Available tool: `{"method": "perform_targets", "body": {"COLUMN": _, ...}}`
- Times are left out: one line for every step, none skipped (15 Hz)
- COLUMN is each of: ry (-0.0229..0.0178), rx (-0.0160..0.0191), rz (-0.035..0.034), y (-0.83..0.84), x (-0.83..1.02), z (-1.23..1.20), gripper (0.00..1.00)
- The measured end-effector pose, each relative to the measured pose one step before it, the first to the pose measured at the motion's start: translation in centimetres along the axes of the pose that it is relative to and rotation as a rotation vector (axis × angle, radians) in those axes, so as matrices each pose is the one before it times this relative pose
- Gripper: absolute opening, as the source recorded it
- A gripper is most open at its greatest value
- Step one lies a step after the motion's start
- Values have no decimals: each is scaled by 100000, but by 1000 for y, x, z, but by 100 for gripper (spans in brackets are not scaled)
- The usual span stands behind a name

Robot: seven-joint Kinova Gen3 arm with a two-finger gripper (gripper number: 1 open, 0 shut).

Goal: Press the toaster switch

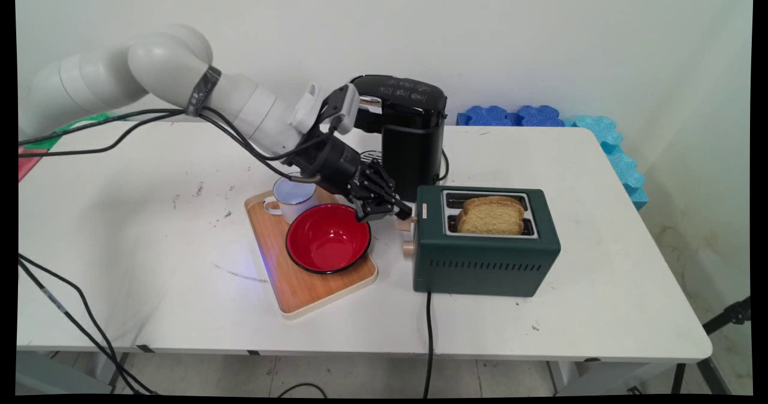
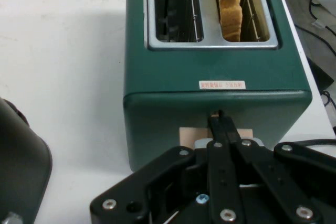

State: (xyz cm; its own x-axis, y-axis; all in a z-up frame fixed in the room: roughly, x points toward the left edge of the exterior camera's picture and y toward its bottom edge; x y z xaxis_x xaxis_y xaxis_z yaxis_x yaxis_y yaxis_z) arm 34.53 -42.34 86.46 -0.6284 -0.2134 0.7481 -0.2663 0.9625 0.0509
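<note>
1. Gripper [image 1: 403, 213] in the main view is parked right at the left end face of the green toaster [image 1: 486, 254], fingers pinched together with no gap I can see, tips at the pale lever knob [image 1: 406, 224] up near the top of its slot. A second pale knob [image 1: 408, 248] sits just below it, so watch you're on the upper one.
2. Same view: a slice of toast [image 1: 491, 215] stands in the toaster and sticks up above the rim. A wooden tray [image 1: 300, 290] with a red bowl [image 1: 327, 238] and a white enamel mug [image 1: 292, 198] is just left of the toaster, and the hand hangs over the bowl's far edge. A black coffee machine [image 1: 413, 134] stands behind.
3. Hand view: the closed fingertips [image 2: 221, 129] meet in one narrow point pressed against the toaster's [image 2: 215, 85] end wall, right above the tan lever plate [image 2: 190, 135]. Bread [image 2: 230, 3] sits in the right slot, left slot is bare.
4. My take: it looks like a lever press. Push straight along the slot, keep the tips centred on the plate so they don't skid off sideways, and go easy since a light toaster could slide or tip.
</note>
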Motion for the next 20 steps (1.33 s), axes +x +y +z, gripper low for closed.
{"method": "perform_targets", "body": {"ry": 161, "rx": -84, "rz": 83, "y": 3, "x": -42, "z": 173, "gripper": 0}}
{"method": "perform_targets", "body": {"ry": 128, "rx": -106, "rz": 72, "y": 17, "x": -59, "z": 160, "gripper": 0}}
{"method": "perform_targets", "body": {"ry": 46, "rx": -60, "rz": 60, "y": 17, "x": -76, "z": 116, "gripper": 0}}
{"method": "perform_targets", "body": {"ry": 12, "rx": -53, "rz": 102, "y": 17, "x": -80, "z": 113, "gripper": 0}}
{"method": "perform_targets", "body": {"ry": -35, "rx": -67, "rz": 97, "y": 18, "x": -93, "z": 107, "gripper": 0}}
{"method": "perform_targets", "body": {"ry": -49, "rx": -24, "rz": 102, "y": 11, "x": -123, "z": 111, "gripper": 0}}
{"method": "perform_targets", "body": {"ry": -28, "rx": -6, "rz": 7, "y": -3, "x": -93, "z": 68, "gripper": 0}}
{"method": "perform_targets", "body": {"ry": -80, "rx": 18, "rz": 4, "y": -4, "x": -147, "z": 96, "gripper": 0}}
{"method": "perform_targets", "body": {"ry": -86, "rx": 14, "rz": -37, "y": -6, "x": -176, "z": 106, "gripper": 0}}
{"method": "perform_targets", "body": {"ry": -82, "rx": 12, "rz": -75, "y": -6, "x": -159, "z": 95, "gripper": 0}}
{"method": "perform_targets", "body": {"ry": -83, "rx": 6, "rz": -183, "y": -1, "x": -185, "z": 102, "gripper": 0}}
{"method": "perform_targets", "body": {"ry": -63, "rx": 18, "rz": -316, "y": -1, "x": -199, "z": 95, "gripper": 0}}
{"method": "perform_targets", "body": {"ry": -44, "rx": -5, "rz": -351, "y": -10, "x": -189, "z": 107, "gripper": 0}}
{"method": "perform_targets", "body": {"ry": -55, "rx": 14, "rz": -277, "y": -5, "x": -166, "z": 92, "gripper": 0}}
{"method": "perform_targets", "body": {"ry": -10, "rx": 43, "rz": -323, "y": -14, "x": -188, "z": 109, "gripper": 0}}
{"method": "perform_targets", "body": {"ry": -17, "rx": 94, "rz": -288, "y": -19, "x": -197, "z": 109, "gripper": 0}}
{"method": "perform_targets", "body": {"ry": -9, "rx": 90, "rz": -216, "y": -27, "x": -173, "z": 118, "gripper": 0}}
{"method": "perform_targets", "body": {"ry": 31, "rx": 146, "rz": -195, "y": -37, "x": -134, "z": 89, "gripper": 0}}
{"method": "perform_targets", "body": {"ry": 27, "rx": 183, "rz": -187, "y": -43, "x": -149, "z": 106, "gripper": 0}}
{"method": "perform_targets", "body": {"ry": 41, "rx": 155, "rz": -163, "y": -42, "x": -116, "z": 85, "gripper": 0}}
